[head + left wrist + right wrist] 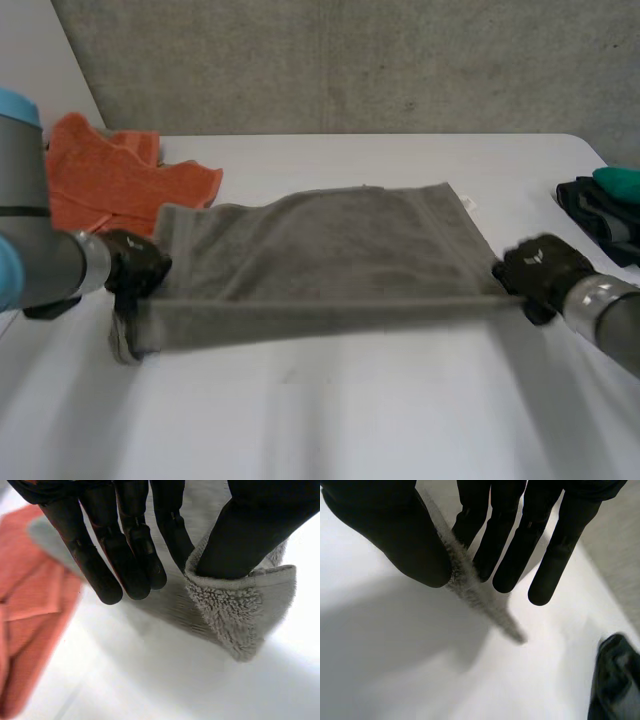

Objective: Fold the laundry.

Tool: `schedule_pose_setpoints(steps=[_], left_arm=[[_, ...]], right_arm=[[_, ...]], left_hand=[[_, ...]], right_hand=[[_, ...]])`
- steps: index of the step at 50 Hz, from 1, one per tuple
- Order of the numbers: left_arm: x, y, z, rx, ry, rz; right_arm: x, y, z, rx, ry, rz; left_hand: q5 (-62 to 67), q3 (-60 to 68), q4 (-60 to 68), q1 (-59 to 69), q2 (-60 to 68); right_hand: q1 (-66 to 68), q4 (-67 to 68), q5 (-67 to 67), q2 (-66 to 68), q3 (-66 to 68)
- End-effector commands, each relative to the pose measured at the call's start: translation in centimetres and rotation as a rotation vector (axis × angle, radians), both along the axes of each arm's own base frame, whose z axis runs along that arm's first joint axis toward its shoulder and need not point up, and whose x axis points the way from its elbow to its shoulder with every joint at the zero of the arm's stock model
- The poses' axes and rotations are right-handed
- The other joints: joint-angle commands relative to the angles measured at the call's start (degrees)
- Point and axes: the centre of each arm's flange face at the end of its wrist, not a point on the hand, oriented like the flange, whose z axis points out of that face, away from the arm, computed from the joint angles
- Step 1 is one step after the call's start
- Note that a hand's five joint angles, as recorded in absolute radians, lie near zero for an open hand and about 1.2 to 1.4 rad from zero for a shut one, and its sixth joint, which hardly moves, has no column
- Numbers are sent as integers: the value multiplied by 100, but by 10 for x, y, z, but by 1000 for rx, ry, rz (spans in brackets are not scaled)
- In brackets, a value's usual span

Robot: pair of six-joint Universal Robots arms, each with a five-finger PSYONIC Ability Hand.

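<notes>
A grey towel [320, 260] lies spread across the middle of the white table [330, 410], its near edge lifted and stretched taut between both hands. My left hand [135, 268] pinches the towel's near left corner [235, 615] between thumb and fingers [135, 565]. At the near right corner, my right hand [540, 272] pinches the thin towel edge [470, 587] between thumb and fingers [510, 555].
An orange cloth [110, 180] lies crumpled at the back left, close to the towel's far left corner, and shows beside my left hand [30, 625]. A dark garment [600, 215] with a teal item [618, 183] sits at the table's right edge.
</notes>
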Motion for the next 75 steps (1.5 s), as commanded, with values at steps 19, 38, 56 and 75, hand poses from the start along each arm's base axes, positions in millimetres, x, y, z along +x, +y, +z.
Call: schedule_pose_setpoints(steps=[19,38,56,75], left_arm=[[-16,-37,6,-319,-120,-158],[-28,-101,256,-1386,470,53],[-15,-136,119,-1003,498,119],[-10,-44,-27,-442,244,-69]], right_arm=[[-3,-26,12,-5,279,79],[42,-124,236,-1034,-544,-149],[54,-129,144,-788,-427,-107],[15,-66,1,-106,34,-80]], left_hand=[[1306,1191,1131,1368,1162],[1306,1191,1131,1368,1162],[1306,1191,1131,1368,1162],[1306,1191,1131,1368,1162]], right_hand=[[1459,1163,1271,1240,1219],[1459,1163,1271,1240,1219],[1459,1163,1271,1240,1219],[1459,1163,1271,1240,1219]])
